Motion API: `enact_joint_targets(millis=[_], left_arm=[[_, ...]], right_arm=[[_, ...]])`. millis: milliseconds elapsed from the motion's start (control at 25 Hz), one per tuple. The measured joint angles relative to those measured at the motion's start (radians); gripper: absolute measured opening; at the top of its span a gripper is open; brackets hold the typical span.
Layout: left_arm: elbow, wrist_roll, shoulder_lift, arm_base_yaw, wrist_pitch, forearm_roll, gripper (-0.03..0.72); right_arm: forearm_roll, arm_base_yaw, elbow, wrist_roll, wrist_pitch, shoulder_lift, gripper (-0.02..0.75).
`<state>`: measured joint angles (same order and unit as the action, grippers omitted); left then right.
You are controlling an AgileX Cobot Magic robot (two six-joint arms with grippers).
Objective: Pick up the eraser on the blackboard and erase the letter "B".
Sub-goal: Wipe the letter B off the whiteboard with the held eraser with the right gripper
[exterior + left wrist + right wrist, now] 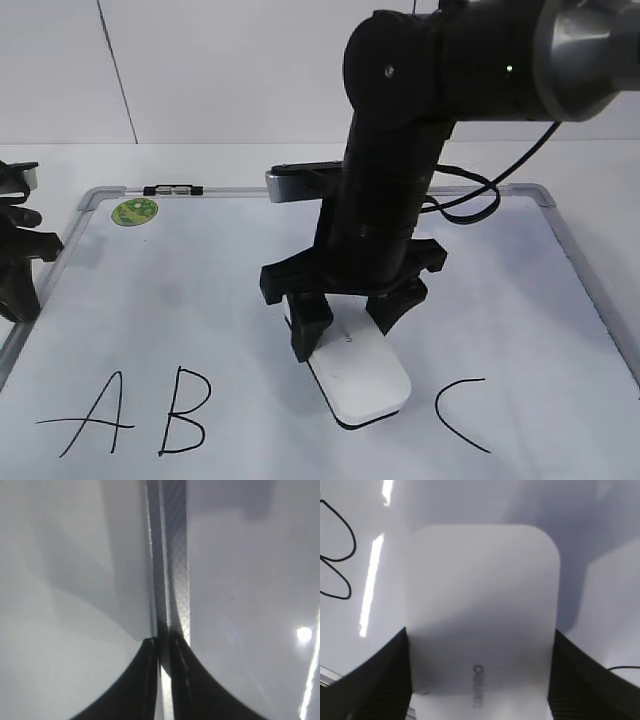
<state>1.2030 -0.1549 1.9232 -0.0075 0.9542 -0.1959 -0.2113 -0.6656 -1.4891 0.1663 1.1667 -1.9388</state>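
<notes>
We see the blackboard (200, 300), a white dry-erase board in a grey frame, lying flat on the white bench (600, 170), with a round green sticker (134, 211) near its far left corner and black letters along its near edge. The eraser (365, 380) is held above the board between the letter "B" (185, 410) and the letter "C" (462, 412), apart from both; the letter "A" (92, 415) sits left of the B. The right claw (350, 320) stands over the far end of the eraser with one finger on each long side. In the right wrist view the dark fingers (375, 680) press against both sides of the eraser (482, 610), so we read it as gripping the eraser, which is off the board. The left claw (20, 260) sits at the board's left edge; in the left wrist view its fingers (145, 680) are nearly together over the grey frame (172, 555).
</notes>
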Motion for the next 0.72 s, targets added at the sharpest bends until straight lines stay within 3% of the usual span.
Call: enact_joint_targets(millis=[200,440,720], left_arm=[[0.000,0.000,0.000,0.000,0.002,0.000,0.046],[0.000,0.000,0.000,0.000,0.003,0.000,0.046],[0.000,0.000,0.000,0.000,0.003,-0.004,0.046]], right_arm=[[-0.048,-0.008,-0.002,0.122,-0.031,-0.018,0.514],[0.073,-0.097,-0.004,0.326,-0.083,-0.018,0.514],[0.090,-0.147,-0.017,0.472,-0.176,-0.033,0.514]])
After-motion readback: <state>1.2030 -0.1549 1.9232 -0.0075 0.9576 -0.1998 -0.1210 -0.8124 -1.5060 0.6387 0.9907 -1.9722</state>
